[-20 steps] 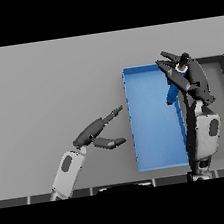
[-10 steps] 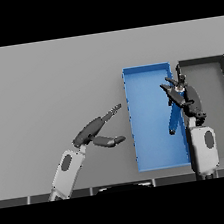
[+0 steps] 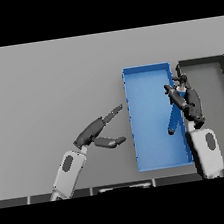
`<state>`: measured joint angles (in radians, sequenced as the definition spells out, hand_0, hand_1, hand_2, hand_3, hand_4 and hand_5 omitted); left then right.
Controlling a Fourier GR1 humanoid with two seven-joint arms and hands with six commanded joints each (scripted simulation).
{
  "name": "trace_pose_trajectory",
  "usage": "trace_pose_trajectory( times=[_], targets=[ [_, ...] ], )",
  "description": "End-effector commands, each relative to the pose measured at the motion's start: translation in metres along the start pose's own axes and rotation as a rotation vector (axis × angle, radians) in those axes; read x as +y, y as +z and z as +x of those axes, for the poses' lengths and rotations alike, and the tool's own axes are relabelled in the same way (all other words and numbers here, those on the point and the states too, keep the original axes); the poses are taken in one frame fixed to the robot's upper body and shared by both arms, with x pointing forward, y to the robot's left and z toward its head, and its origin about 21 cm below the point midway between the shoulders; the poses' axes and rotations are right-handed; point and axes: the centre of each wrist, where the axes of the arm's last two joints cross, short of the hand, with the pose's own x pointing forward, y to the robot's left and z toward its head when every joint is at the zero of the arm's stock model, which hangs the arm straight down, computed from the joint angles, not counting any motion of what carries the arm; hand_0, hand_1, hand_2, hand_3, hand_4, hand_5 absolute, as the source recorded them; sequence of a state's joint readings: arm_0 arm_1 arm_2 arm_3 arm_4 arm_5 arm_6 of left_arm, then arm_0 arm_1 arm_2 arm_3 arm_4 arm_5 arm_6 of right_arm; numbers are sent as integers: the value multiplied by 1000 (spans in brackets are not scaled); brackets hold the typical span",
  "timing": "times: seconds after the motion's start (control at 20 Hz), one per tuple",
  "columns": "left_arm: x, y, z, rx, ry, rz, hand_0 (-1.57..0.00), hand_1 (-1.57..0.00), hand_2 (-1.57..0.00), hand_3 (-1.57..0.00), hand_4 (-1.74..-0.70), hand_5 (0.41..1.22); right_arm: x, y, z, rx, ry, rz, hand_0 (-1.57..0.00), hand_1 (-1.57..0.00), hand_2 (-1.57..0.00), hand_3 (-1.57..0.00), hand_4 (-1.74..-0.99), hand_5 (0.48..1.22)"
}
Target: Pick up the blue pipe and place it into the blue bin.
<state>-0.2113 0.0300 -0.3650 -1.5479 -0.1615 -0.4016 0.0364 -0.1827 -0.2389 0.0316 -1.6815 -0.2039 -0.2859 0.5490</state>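
my right robot hand [image 3: 185, 98] is over the right side of the blue bin [image 3: 146, 70], fingers curled around the upper end of the blue pipe [image 3: 174, 120]. the pipe hangs tilted from my grip, its lower end down inside the bin near the right wall. a dark grey bin [image 3: 204, 61] sits just beside the blue one on its right. my left robot hand [image 3: 97, 131] rests above the grey tabletop [image 3: 49, 82] left of the blue bin, fingers straight, thumb spread apart, holding nothing.
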Motion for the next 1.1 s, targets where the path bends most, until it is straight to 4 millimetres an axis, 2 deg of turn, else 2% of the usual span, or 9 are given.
trace_pose_trajectory(
  times=[0.0,0.1,0.25,0.35,0.5,0.7,1.05],
  targets=[
    [2,1,2,-8,1,6,1,1,1,1,-920,493,-1,-5,-15,132,0,-23,-867,-820,-789,-232,-1405,1137],
    [4,2,0,5,3,10,1,1,1,1,-925,494,-7,-11,-31,239,47,-30,-554,-525,-505,-148,-1339,1108],
    [3,6,-1,10,9,4,1,1,1,1,-926,494,-15,-11,-21,303,327,53,-283,-268,-258,-75,-1250,962],
    [1,6,2,-8,10,2,1,1,1,1,-927,495,-8,-8,-13,337,398,112,-181,-171,-165,-48,-1219,870],
    [2,5,1,11,5,5,1,1,1,1,-930,496,-1,-4,-6,382,482,150,-92,-87,-84,-24,-1175,788],
    [3,6,-2,18,6,-1,1,1,1,1,-931,497,7,0,2,393,503,167,-37,-35,-34,-9,-1110,736],
    [-2,-4,-2,30,4,5,1,1,1,1,-930,495,8,3,2,386,539,205,-19,-17,-17,-4,-1084,714]
  ],
)
